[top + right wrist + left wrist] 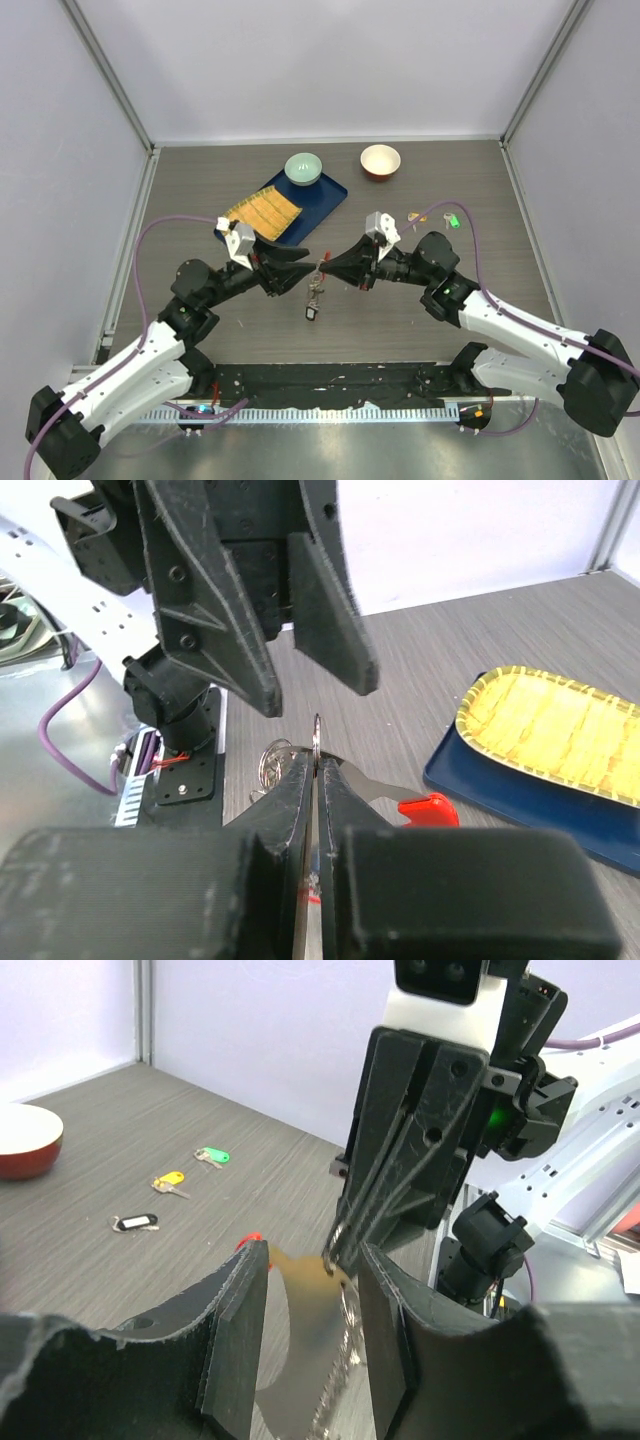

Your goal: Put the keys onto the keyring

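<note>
Silver ring of the keyring (315,295) is clenched in the right gripper (318,780) jaws, above the middle of the worktop (200,180). The left gripper (310,1280) jaws stand released, one on either side of it. Three keys (170,1182) lie far right, near a red bowl (380,161). A blue tray (325,195) lies just left of centre.

Blue tray (328,192) on the wood-grain table (190,185), just beyond the left gripper (303,265). We log a yellow woven mat (265,212) on the tray's end nearest that gripper. A green bowl (303,168) stands on the tray's far corner. Beyond the right gripper (332,268), well apart from it, a red bowl (380,160), white inside, sits off the tray. Pale walls (320,60) on three sides.
</note>
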`<state>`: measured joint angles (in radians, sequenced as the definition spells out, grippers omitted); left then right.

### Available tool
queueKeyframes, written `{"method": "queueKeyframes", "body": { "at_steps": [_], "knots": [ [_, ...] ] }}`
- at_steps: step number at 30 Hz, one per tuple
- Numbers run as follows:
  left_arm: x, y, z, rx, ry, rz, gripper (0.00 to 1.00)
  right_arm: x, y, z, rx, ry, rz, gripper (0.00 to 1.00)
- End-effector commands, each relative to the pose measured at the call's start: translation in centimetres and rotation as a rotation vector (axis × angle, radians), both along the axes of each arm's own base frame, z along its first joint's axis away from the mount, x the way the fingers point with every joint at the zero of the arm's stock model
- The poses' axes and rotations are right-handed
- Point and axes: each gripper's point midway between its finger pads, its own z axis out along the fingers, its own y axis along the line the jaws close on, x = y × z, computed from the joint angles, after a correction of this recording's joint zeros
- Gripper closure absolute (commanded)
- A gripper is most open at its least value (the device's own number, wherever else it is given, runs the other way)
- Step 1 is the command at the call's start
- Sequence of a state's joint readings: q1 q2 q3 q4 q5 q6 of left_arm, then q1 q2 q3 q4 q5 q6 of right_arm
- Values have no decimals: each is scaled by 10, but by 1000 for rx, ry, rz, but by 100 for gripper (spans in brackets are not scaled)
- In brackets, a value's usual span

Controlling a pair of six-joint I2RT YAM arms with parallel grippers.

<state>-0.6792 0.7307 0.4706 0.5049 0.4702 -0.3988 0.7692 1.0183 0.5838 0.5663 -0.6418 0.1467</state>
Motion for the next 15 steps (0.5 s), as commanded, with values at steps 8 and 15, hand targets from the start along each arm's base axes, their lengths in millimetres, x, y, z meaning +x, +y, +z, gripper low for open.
{"method": "queueKeyframes", "body": {
  "at_steps": [8, 15],
  "knots": [
    [-7, 2, 11, -68, -32, -36, 55, 3, -10, 40, 128, -77, -36, 99],
    [-5, -6, 16, -85, -36, -71, 55, 1, -9, 35, 116, -69, -20, 99]
  ]
}}
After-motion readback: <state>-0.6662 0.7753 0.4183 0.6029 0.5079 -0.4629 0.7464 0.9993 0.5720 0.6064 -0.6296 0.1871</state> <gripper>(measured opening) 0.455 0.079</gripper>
